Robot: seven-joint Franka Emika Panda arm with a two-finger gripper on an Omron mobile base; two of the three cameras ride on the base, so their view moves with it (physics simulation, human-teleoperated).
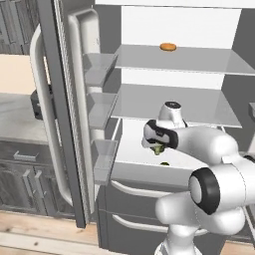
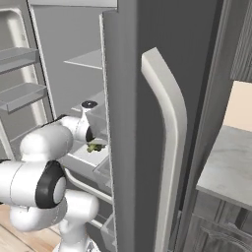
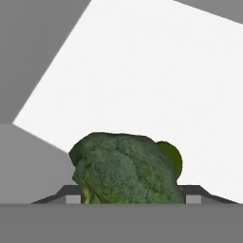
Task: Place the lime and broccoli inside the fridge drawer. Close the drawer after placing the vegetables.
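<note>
My gripper (image 1: 158, 148) is shut on the broccoli (image 1: 159, 148), a lumpy green floret that hangs just above the white floor of the pulled-out fridge drawer (image 1: 130, 149). In the hand view the broccoli (image 3: 126, 168) sits between the fingertips (image 3: 193, 192). A smooth dark green curve behind its right side is the lime (image 3: 172, 157). The lime (image 1: 165, 163) lies on the drawer floor a little in front of the gripper. From the right base view I see the broccoli (image 2: 94, 146) under the hand, over the drawer (image 2: 86, 158).
An orange oval item (image 1: 168, 47) lies on the top glass shelf. The open left door (image 1: 64, 124) carries grey bins (image 1: 103, 159) close beside the drawer. Dark fronts with curved bar handles (image 1: 130, 191) sit below it. The right door (image 2: 142, 123) hides much of the interior.
</note>
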